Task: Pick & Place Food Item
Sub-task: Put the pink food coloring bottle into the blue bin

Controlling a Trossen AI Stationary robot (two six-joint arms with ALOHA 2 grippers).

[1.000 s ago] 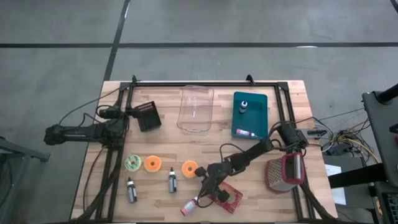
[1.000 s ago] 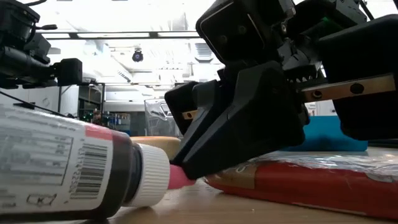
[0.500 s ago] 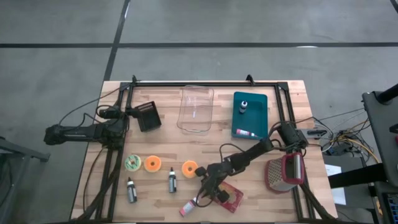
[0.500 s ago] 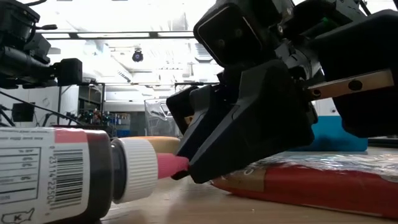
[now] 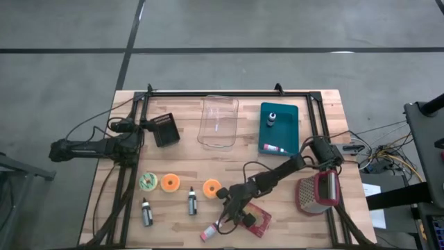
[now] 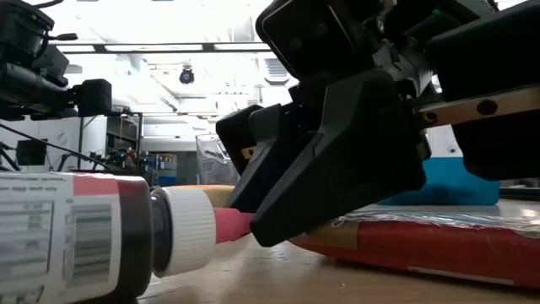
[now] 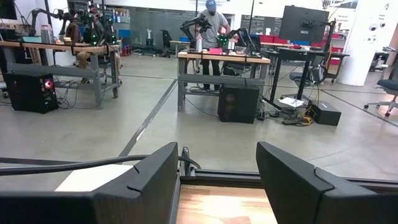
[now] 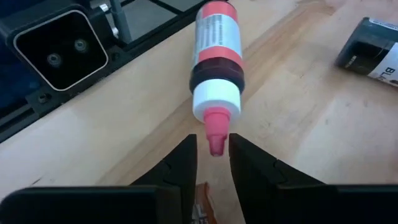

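Fingers point(image 8: 180, 163) of the right gripper point(image 8: 211, 163) stand slightly parted, straddling the pink bottle point(image 8: 216, 62) nozzle; left fingers point(image 7: 155, 180) wait open. Grasp step seems underway; next likely needs closing, then lifting off the bench point(image 8: 298, 124)

Pink-capped bottle point(image 5: 209, 231) lying flat on its side at the counter's point(image 5: 180, 163) six o'clock edge, dark band, white collar, pink nozzle pointing toward one o'clock, labelled body angled toward seven o'clock, barcode showing

Table point(image 5: 326, 104): pale wood planks, matt, visible grain. Bottle point(image 8: 217, 59): smooth glossy plastic, paper label, ribbed white cap, pink nozzle. Red packet point(image 6: 439, 245): shiny crinkled film. Right gripper point(image 8: 212, 163) fingers: matt black plastic. Tray point(image 5: 291, 114): smooth teal plastic.
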